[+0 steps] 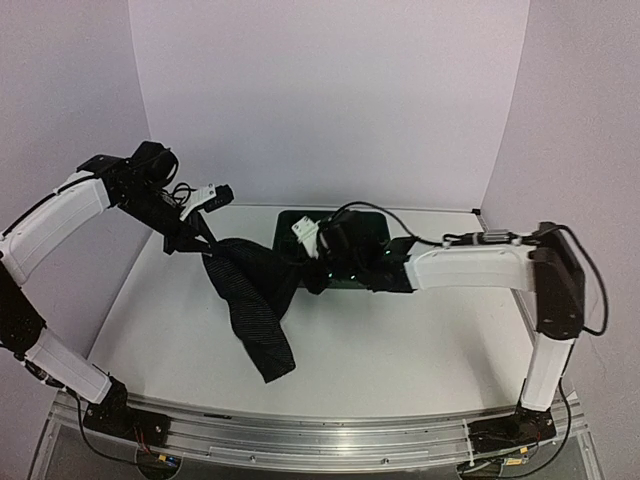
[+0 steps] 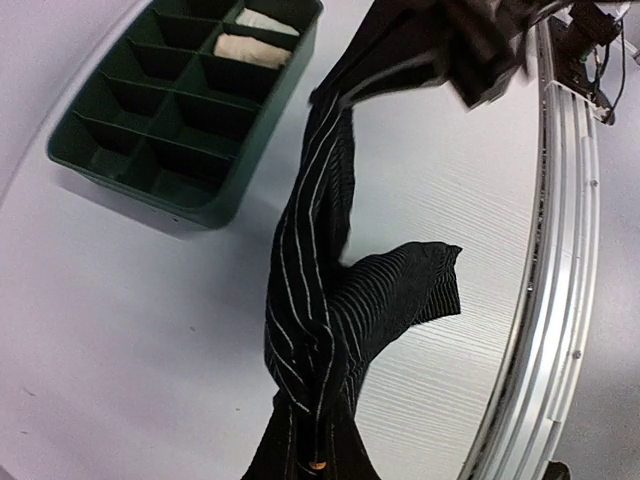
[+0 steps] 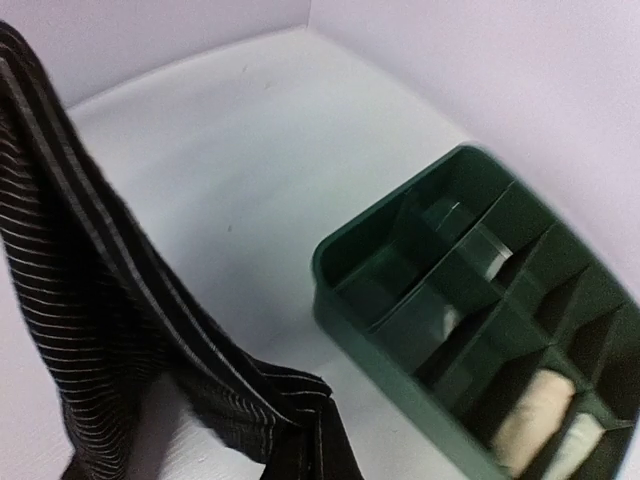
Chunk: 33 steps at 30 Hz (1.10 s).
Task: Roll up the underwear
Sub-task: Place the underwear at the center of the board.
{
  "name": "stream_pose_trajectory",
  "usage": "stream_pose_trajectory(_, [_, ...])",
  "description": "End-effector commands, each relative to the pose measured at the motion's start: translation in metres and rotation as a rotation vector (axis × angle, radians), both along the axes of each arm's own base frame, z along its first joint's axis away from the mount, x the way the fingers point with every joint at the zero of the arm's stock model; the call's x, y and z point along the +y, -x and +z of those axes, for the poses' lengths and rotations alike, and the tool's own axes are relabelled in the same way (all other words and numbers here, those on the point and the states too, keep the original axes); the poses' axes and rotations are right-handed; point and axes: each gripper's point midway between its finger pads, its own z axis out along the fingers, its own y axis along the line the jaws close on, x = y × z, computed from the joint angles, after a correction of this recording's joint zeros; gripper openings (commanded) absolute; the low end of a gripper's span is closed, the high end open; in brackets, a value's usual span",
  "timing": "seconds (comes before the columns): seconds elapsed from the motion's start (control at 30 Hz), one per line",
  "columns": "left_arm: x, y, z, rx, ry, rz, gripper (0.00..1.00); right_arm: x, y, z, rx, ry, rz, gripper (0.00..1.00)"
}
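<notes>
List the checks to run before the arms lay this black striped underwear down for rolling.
1. Left gripper shut on the black striped underwear: ok.
2. Right gripper shut on its other end: ok.
3. Cloth spread flat between the grippers: not ok; it is twisted, with a flap hanging.
4. Lowest fold off the table: cannot tell.
5. Hanging cloth apart from the green tray: ok in the left wrist view.
6. Cream roll and white roll seated in tray compartments: ok.
</notes>
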Motion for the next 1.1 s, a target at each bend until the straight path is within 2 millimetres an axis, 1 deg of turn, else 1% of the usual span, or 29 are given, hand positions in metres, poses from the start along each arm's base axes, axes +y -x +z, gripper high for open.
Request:
stream_pose_trajectory(0.0, [0.004,-0.018,0.059,-0.234,0.023,0.013,0.00,-0.053,0.009,0.068,-0.134,0.037,-0.070,0.00])
stream_pose_trajectory(0.03, [0.004,-0.021,0.065,-0.261,0.024,0.014,0.00,-0.060,0.011,0.079,-0.152,0.044,-0.074,0.00])
stream_pose_trajectory(0.13, [0.004,-0.029,0.073,-0.318,0.014,0.010,0.00,-0.075,0.020,0.106,-0.189,0.062,-0.062,0.00])
stream_pose_trajectory(0.23, [0.005,-0.031,0.076,-0.346,0.003,0.002,0.00,-0.088,0.028,0.117,-0.198,0.090,-0.052,0.00])
stream_pose_trajectory(0.33, [0.005,-0.022,0.077,-0.330,0.017,-0.017,0.00,-0.098,0.039,0.122,-0.179,0.116,-0.033,0.00])
stream_pose_trajectory(0.37, [0.004,-0.017,0.078,-0.319,0.026,-0.029,0.00,-0.098,0.044,0.122,-0.170,0.120,-0.019,0.00])
stream_pose_trajectory(0.43, [0.004,-0.008,0.077,-0.309,0.038,-0.044,0.00,-0.094,0.055,0.122,-0.153,0.128,0.018,0.00])
stream_pose_trajectory(0.5, [0.004,-0.003,0.071,-0.297,0.041,-0.053,0.00,-0.090,0.064,0.116,-0.118,0.146,0.052,0.00])
stream_pose_trajectory(0.53, [0.005,-0.002,0.065,-0.288,0.037,-0.054,0.00,-0.088,0.065,0.113,-0.105,0.150,0.058,0.00])
stream_pose_trajectory(0.6, [0.003,-0.006,0.061,-0.286,0.037,-0.050,0.00,-0.086,0.062,0.115,-0.114,0.156,0.061,0.00])
stream_pose_trajectory(0.7, [-0.001,-0.025,0.071,-0.329,0.041,-0.032,0.00,-0.083,0.050,0.135,-0.164,0.155,0.037,0.00])
stream_pose_trajectory(0.77, [-0.003,-0.040,0.082,-0.377,0.036,-0.016,0.00,-0.082,0.040,0.150,-0.187,0.144,0.021,0.00])
stream_pose_trajectory(0.8, [-0.004,-0.048,0.085,-0.395,0.031,-0.009,0.00,-0.084,0.035,0.153,-0.196,0.156,0.012,0.00])
stream_pose_trajectory(0.87, [-0.005,-0.057,0.093,-0.433,0.026,-0.001,0.00,-0.087,0.031,0.153,-0.208,0.192,0.010,0.00])
stream_pose_trajectory(0.93, [-0.004,-0.061,0.100,-0.474,0.029,0.003,0.00,-0.089,0.031,0.146,-0.196,0.229,0.019,0.00])
stream_pose_trajectory(1.0, [-0.003,-0.059,0.103,-0.501,0.033,0.003,0.00,-0.091,0.039,0.134,-0.159,0.256,0.042,0.00])
stream_pose_trajectory(1.07, [-0.001,-0.046,0.095,-0.507,0.032,-0.031,0.00,-0.096,0.052,0.121,-0.136,0.299,0.072,0.00])
